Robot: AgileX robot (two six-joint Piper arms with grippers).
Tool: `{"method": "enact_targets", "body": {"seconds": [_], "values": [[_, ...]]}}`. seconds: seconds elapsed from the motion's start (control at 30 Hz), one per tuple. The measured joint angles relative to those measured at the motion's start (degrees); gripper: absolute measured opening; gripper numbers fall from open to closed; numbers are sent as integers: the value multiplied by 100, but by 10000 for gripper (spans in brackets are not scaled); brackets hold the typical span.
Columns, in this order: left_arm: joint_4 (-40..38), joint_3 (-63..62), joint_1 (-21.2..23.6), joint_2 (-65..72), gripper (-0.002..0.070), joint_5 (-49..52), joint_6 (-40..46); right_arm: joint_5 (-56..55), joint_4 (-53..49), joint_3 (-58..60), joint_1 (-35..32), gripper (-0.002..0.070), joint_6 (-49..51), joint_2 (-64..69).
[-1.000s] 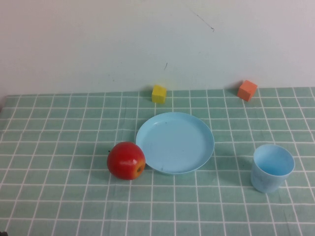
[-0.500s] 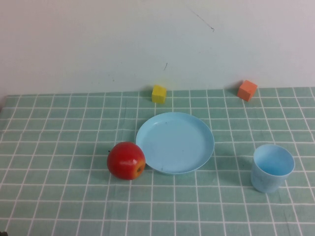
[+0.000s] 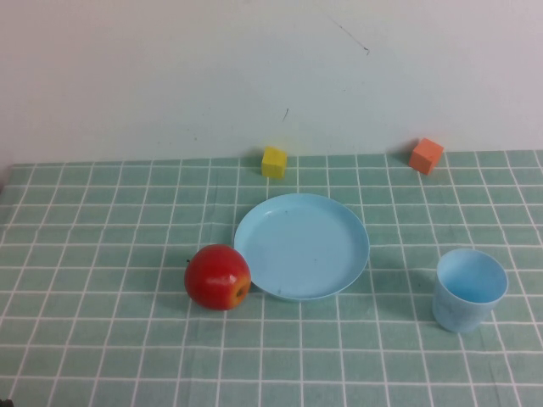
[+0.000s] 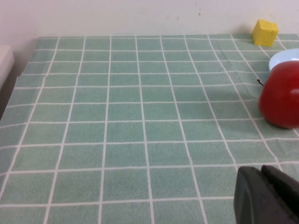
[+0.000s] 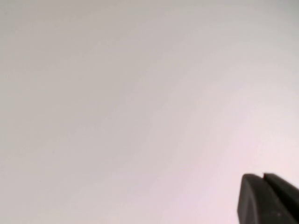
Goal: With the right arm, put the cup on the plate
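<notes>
The light blue cup (image 3: pixel 469 289) stands upright and empty on the checked cloth at the front right. The light blue plate (image 3: pixel 301 246) lies empty in the middle, to the cup's left. Neither arm shows in the high view. My left gripper (image 4: pixel 260 171) is shut and empty, low over the cloth on the left, with the red apple (image 4: pixel 281 94) and the plate's edge (image 4: pixel 282 57) ahead of it. My right gripper (image 5: pixel 263 177) is shut and empty; its view shows only a blank pale surface, with no cup or plate.
A red apple (image 3: pixel 218 276) sits touching the plate's front left rim. A yellow cube (image 3: pixel 273 161) and an orange cube (image 3: pixel 426 155) stand at the back by the white wall. The yellow cube also shows in the left wrist view (image 4: pixel 265 32).
</notes>
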Motion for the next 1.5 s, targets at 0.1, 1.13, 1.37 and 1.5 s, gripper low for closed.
{"method": "enact_targets", "body": {"seconds": [0.1,1.13,1.37,1.5], "values": [[0,0,0,0,-3,0,0,1235,49,-858,0,-3,-11,0],[0,0,0,0,-3,0,0,7826,3679,-4596,0,224,-4173,7961],[0,0,0,0,-3,0,0,8021,3858,-5236,36,423,-4268,8978],[0,0,0,0,-3,0,0,8038,3858,-5387,337,431,-4295,9470]]}}
